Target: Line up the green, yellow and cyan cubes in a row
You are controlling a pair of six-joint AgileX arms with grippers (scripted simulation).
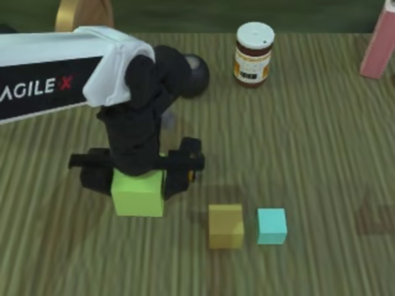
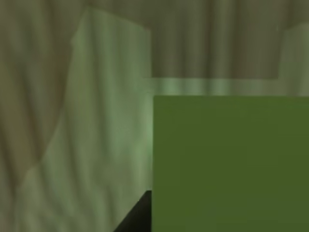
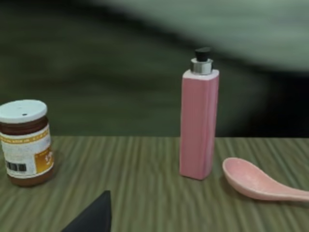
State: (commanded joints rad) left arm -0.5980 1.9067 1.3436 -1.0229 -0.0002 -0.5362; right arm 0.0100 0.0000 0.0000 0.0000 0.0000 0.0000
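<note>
My left gripper point(image 1: 137, 179) hangs over the lime-green cube point(image 1: 138, 193) at left of centre, its black fingers flanking the cube's two sides. The left wrist view is partly filled by the green cube point(image 2: 231, 164), and one finger point(image 2: 140, 217) lies flush against its side. The gripper is shut on it. To the right, the mustard-yellow cube point(image 1: 225, 226) and the smaller cyan cube point(image 1: 271, 226) sit side by side on the table, slightly nearer the front edge than the green one. My right gripper point(image 3: 96, 217) is outside the top view, parked facing the table's back right.
A brown jar with a white lid point(image 1: 253, 54) point(image 3: 26, 142) stands at the back centre. A tall pink pump bottle point(image 1: 379, 43) point(image 3: 199, 125) stands at the back right, with a pink spoon point(image 3: 260, 181) beside it.
</note>
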